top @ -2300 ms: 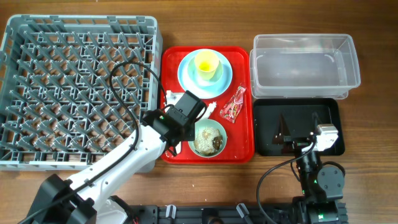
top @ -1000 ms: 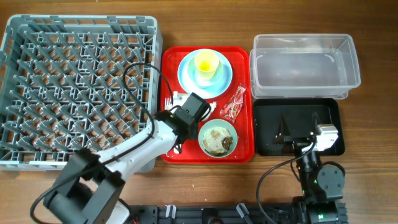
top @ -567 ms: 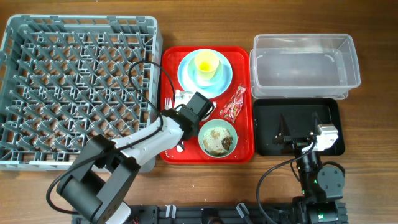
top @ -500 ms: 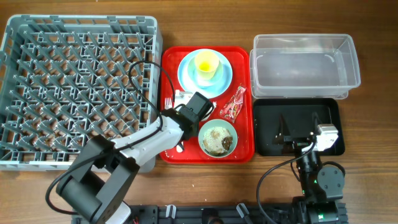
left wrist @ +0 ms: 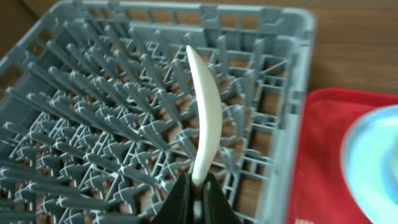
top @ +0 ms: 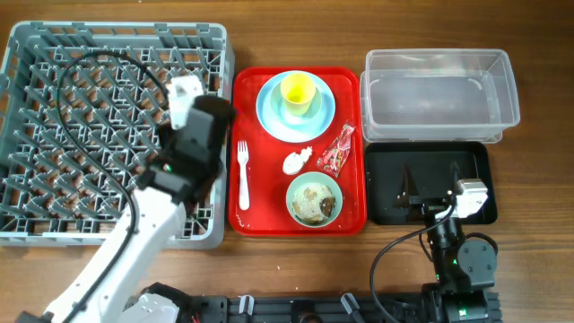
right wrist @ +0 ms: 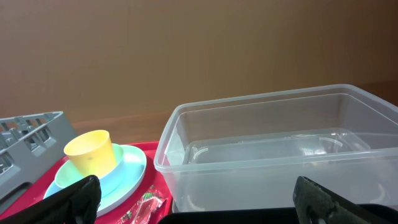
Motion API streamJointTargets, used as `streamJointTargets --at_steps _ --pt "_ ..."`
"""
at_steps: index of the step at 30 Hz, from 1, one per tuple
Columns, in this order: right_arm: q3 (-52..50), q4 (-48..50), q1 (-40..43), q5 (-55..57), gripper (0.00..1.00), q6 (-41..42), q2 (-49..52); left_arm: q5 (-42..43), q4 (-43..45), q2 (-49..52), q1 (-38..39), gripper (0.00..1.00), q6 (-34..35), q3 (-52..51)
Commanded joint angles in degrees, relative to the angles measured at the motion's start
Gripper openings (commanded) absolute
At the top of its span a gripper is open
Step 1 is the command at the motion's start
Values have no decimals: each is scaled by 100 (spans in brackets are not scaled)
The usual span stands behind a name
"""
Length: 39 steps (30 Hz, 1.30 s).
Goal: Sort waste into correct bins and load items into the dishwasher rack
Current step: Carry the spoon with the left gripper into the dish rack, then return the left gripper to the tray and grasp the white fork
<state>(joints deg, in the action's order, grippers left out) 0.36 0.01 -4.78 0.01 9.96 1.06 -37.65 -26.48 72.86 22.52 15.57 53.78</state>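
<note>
Arm extended, left gripper (left wrist: 196,188) clamped on spoon (left wrist: 205,118); right gripper (right wrist: 199,202) spread wide, arm folded low.

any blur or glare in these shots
Overhead: evenly lit and sharp except for the motion-blurred left arm and gripper, only soft reflections on the clear plastic rectangular tub. Left wrist: the light blue round plate at the right edge is blurred, the grey lattice dishwasher rack soft, the white plastic spoon fairly crisp. Right wrist: glints on the tub's walls; its own fingers are dark and out of focus.
</note>
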Motion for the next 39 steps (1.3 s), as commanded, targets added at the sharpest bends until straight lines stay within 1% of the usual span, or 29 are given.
streamJointTargets --at_steps 1,2,6,12,13,14,15,17,19,21,23,24,26,28,29,32,35,36,38,39 --pt "-7 33 24 -11 100 -61 -26 1239 431 525 -605 4 -905 87" --pt "-7 33 24 -11 100 -61 -26 1497 540 629 -667 4 -1069 87" --pt "-7 33 24 -11 100 -59 -26 1926 636 852 -673 4 -1091 87" --pt "-7 33 24 -11 100 -59 -26 1939 752 1558 -673 4 -1088 87" --pt "-7 33 24 -11 100 -61 -26 1891 815 1580 -673 10 -1091 87" --pt "-7 33 24 -11 100 -59 -26 1788 903 1563 -673 34 -1091 87" --pt "-7 33 24 -11 100 -61 -26 1650 988 1526 -673 40 -1093 90" --pt "-7 33 24 -11 100 -59 -26 1290 1113 1344 -671 45 -1091 90" --pt "-7 33 24 -11 100 -59 -26 1316 1069 946 -623 44 -1082 90" --pt "-7 33 24 -11 100 -61 -26 1331 798 455 -398 39 -852 90" --pt "-7 33 24 -11 100 -61 -26 1766 280 -105 4 33 -422 90" --pt "-7 33 24 -11 99 -59 -26 2109 -28 -361 260 29 -74 90" --pt "-7 33 24 -11 100 -59 -26 2326 -616 -538 673 22 621 87" --pt "-7 33 24 -11 100 -61 -26 2330 -1222 -382 951 20 1252 28" --pt "-7 33 24 -11 100 -59 -26 2330 -1333 -227 1045 20 1482 -57" --pt "-7 33 24 -11 100 -61 -26 2328 -1357 551 1217 24 1598 -225" --pt "-7 33 24 -11 100 -63 -26 2326 -1211 1300 1252 23 2197 -225" --pt "-7 33 24 -11 100 -61 -26 2326 -1172 1532 1252 23 2494 -225" --pt "-7 33 24 -11 100 -59 -26 2170 -1137 1858 1252 26 2883 -225" --pt "-7 33 24 -11 100 -61 -26 2011 -1102 1993 1252 29 2887 -225"
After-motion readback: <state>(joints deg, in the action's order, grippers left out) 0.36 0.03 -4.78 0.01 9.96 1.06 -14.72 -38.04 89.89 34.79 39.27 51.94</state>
